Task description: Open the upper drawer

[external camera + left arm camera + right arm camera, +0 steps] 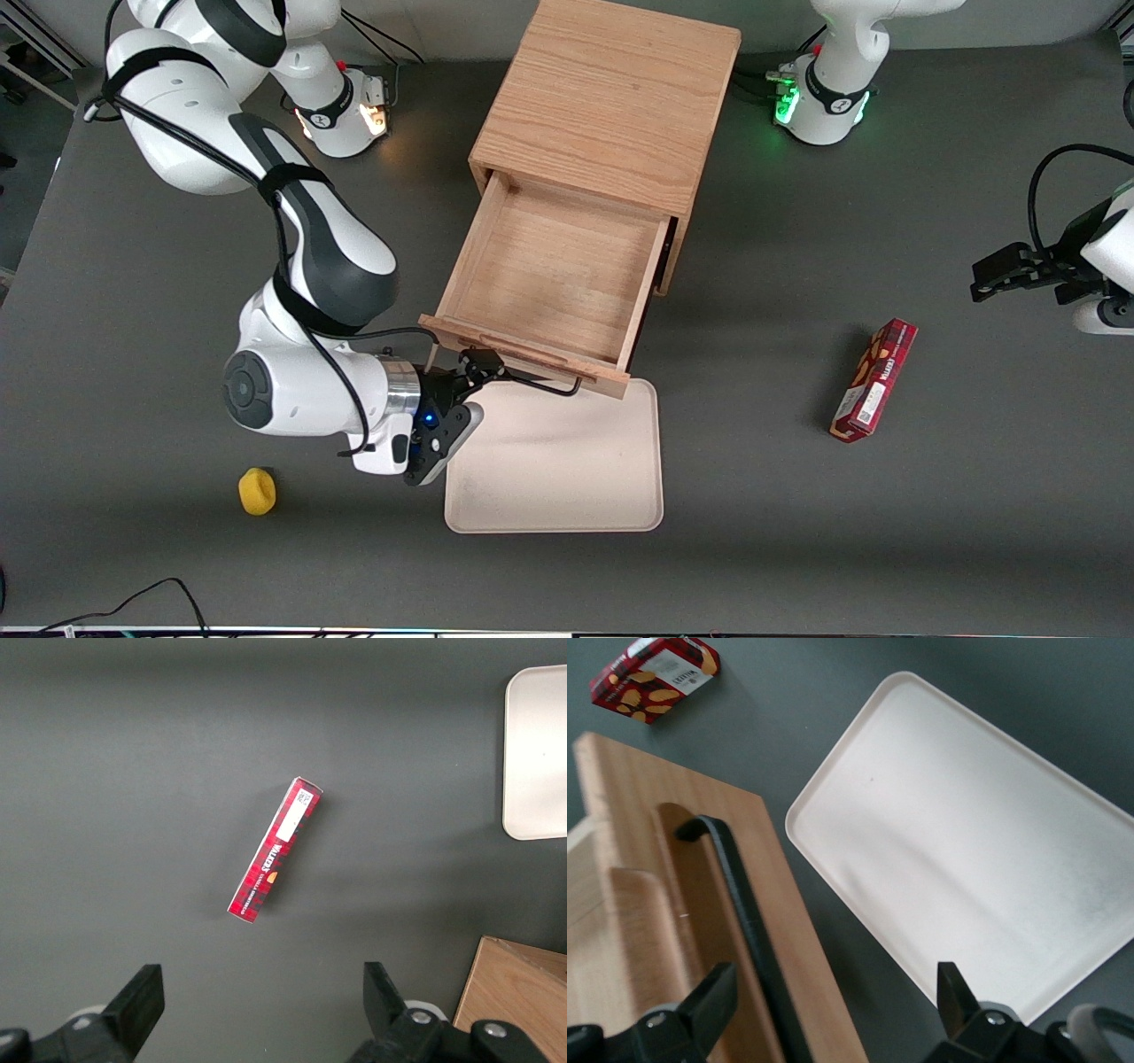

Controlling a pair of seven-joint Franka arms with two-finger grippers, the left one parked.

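Note:
The light oak cabinet [611, 97] stands mid-table. Its upper drawer [554, 279] is pulled far out toward the front camera, its empty wooden tray showing. The black bar handle [545, 384] runs along the drawer front; it also shows in the right wrist view [749, 912]. My right gripper [478, 368] is at the handle's end nearer the working arm. In the right wrist view the gripper [833, 1001] is open, its fingers [713, 1001] wide apart, and the handle runs between them untouched. The lower drawer is hidden under the upper one.
A cream tray [554, 461] lies on the table just in front of the drawer, partly under its front. A red snack box [873, 379] lies toward the parked arm's end. A yellow object [257, 491] lies near the working arm.

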